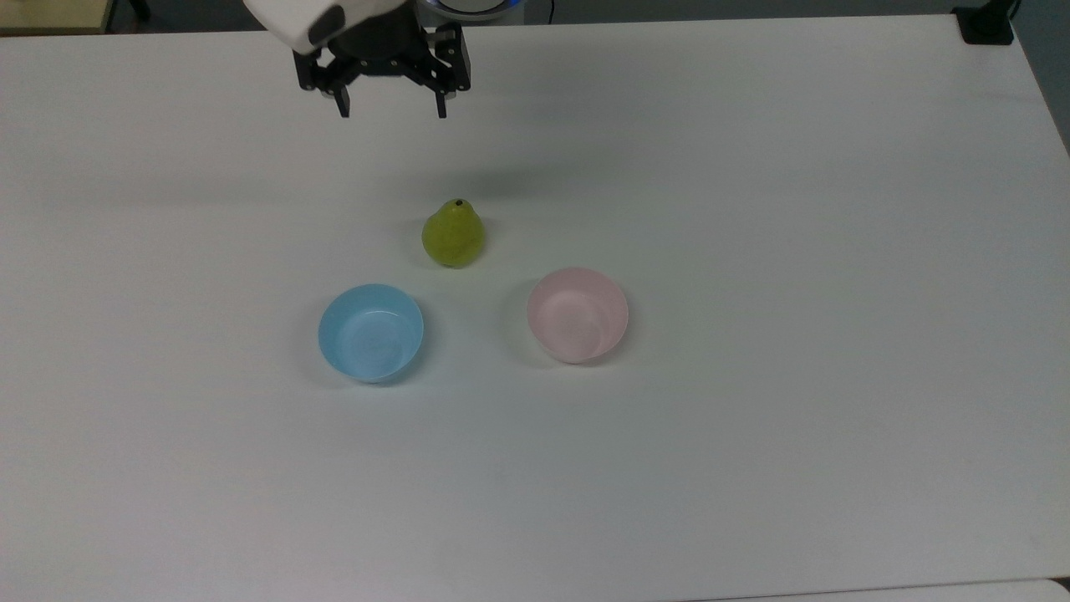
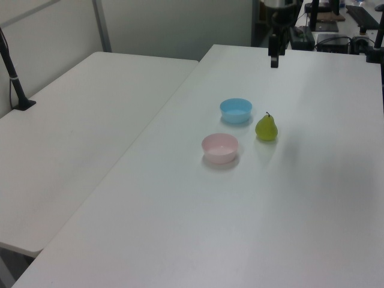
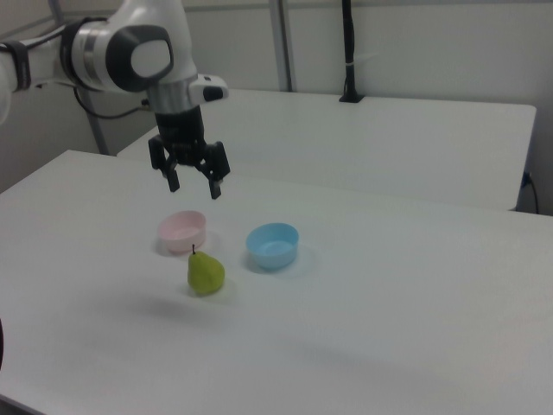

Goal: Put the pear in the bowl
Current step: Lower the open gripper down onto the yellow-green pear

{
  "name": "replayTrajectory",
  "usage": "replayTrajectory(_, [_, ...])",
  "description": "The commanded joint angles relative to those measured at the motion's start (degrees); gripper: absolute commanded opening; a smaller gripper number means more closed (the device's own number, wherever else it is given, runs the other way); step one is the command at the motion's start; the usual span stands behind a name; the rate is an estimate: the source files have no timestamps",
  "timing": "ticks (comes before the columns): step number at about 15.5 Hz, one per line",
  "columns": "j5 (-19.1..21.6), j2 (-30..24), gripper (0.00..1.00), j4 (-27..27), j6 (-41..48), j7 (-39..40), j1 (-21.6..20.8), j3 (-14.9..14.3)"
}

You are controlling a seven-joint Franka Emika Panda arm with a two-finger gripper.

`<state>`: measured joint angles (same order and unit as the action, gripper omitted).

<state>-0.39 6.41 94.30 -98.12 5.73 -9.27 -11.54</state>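
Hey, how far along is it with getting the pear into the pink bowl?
Nothing is finished yet. The pear stands on the table, beside the empty pink bowl. In hand: the open gripper hangs empty above the table, away from the pear. Left: reach it, grasp, carry and release.

- Top view: overhead, looks steeply down on the white table (image 1: 752, 209); arm's base side at the frame's upper edge.
- Left view: set high and well back off one table end, facing along it.
- Right view: lower, nearer, facing across.
- All share pear (image 1: 452, 234) (image 2: 266, 127) (image 3: 206, 272), pink bowl (image 1: 577, 314) (image 2: 219, 147) (image 3: 182, 230), blue bowl (image 1: 370, 332) (image 2: 236, 110) (image 3: 272, 245).
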Motion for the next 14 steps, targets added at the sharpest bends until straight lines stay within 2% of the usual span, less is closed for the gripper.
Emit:
replayTrajectory(1, [0.0,1.6,1.00,5.3,-6.1,4.8,-1.5,0.3])
replayTrajectory(5, [-5.1,5.7,1.00,11.8,-15.4,5.0,-6.3,0.3])
replayTrajectory(10, [-6.8,10.0,1.00,13.5,-19.1,10.9,-6.5,0.3])
replayTrajectory(14, [-8.5,12.7,1.00,14.5,-22.9,10.9,-6.5,0.2])
